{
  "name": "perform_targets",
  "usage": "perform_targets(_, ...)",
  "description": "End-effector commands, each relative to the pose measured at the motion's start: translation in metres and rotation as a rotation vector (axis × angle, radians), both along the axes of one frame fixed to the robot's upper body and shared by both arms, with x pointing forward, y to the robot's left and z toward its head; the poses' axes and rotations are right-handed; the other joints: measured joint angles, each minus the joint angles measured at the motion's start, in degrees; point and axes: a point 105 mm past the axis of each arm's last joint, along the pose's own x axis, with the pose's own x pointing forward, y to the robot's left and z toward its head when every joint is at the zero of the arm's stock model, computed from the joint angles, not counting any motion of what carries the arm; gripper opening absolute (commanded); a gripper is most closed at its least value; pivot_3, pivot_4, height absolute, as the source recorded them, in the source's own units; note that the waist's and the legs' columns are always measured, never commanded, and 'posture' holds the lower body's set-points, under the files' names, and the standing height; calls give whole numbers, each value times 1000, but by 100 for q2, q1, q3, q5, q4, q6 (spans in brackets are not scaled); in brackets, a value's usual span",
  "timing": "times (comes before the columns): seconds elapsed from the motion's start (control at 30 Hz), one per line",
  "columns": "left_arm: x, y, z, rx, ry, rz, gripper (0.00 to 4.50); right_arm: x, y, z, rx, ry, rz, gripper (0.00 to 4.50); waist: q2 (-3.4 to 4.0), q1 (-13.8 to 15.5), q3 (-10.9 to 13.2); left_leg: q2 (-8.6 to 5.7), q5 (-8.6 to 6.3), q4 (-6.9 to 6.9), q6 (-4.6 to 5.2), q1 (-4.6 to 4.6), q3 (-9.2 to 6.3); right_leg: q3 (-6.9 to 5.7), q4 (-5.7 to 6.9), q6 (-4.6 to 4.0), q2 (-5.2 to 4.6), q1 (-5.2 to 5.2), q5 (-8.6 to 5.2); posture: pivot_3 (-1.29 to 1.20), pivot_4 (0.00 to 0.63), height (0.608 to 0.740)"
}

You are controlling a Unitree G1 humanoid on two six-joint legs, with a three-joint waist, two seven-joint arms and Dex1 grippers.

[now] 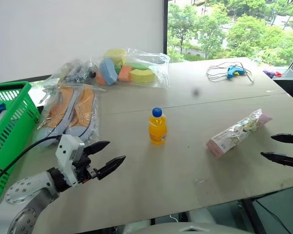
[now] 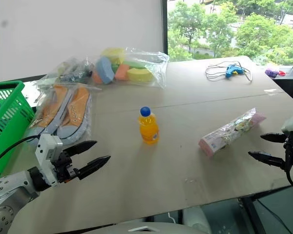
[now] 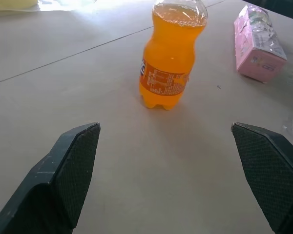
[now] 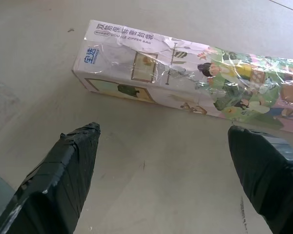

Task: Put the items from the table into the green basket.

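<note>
A small orange-drink bottle (image 1: pixel 157 126) with a blue cap stands upright mid-table (image 1: pixel 185 170). My left gripper (image 1: pixel 109 155) hovers open to its near left, pointing toward it, nothing between the fingers. A long clear-wrapped packet (image 1: pixel 237 132) with pink ends lies to the bottle's right. My right gripper (image 1: pixel 269 146) is open just beside the packet's near side, empty. A bag of orange sneakers (image 1: pixel 71 112) and a bag of coloured sponges (image 1: pixel 129 68) lie at the back left. The green basket (image 1: pixel 7 131) stands at the left edge.
A blue tool with a white cable (image 1: pixel 232 72) lies at the far right of the table. The table's near edge runs just below both grippers. A window with trees is behind the table.
</note>
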Motion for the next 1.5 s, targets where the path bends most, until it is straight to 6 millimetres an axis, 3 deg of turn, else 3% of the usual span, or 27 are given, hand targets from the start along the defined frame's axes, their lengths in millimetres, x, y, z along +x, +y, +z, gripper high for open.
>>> perform_targets(0.03, -4, -15, 19, -29, -60, -94, 4500, 19, 10, 18, -33, -118, 69, 4476, 0, 0, 0, 0, 0, 0, 0, 0, 0, 0, 0, 0, 0, 0, 0, 22, 0, 740)
perform_targets(0.17, -17, -48, 33, -64, -91, -296, 4500, 54, 36, 35, -152, -251, 263, 4476, 14, -153, 15, 11, 1, 9, 0, 7, 29, -2, 6, 1, -9, -9, 1, 32, 0, 740)
perform_targets(0.4, -17, -62, 34, -46, -121, -297, 4500, 79, 39, 36, -330, -263, 434, 4476, 11, -79, 13, 4, -3, 1, 7, -2, 36, -5, 8, 7, -8, -15, 5, 62, 5, 740)
perform_targets(0.67, -41, -88, 36, -84, -133, -374, 4500, 97, 19, 14, -536, -19, 609, 4476, 16, 63, 78, 5, -6, -6, 12, 5, 35, 6, 4, 6, -13, -14, 4, 134, 41, 740)
perform_targets(0.9, -52, -94, 35, -94, -131, -391, 4500, 114, 30, 4, -580, 50, 701, 4476, 42, 155, 152, 2, -5, 3, 13, 9, 37, 15, 25, 5, -11, -14, 4, 176, 54, 740)
perform_targets(1.13, -55, -101, 44, -137, -188, -399, 4500, 112, 21, -21, -672, 208, 752, 4476, 27, 216, 165, 3, -5, 3, 13, 6, 22, 14, 27, 1, -17, -13, 4, 214, 58, 740)
perform_targets(1.43, -40, -95, 42, -98, -233, -405, 4500, 107, 11, -32, -714, 324, 742, 4476, 17, 329, 166, 0, -5, 13, 13, 10, 24, 6, 31, 1, -17, -7, 4, 227, 56, 740)
perform_targets(1.5, -39, -94, 40, -94, -235, -410, 4500, 104, 9, -34, -707, 343, 741, 3687, 14, 333, 165, -1, -5, 14, 13, 8, 21, 4, 30, 1, -18, -7, 4, 223, 54, 740)
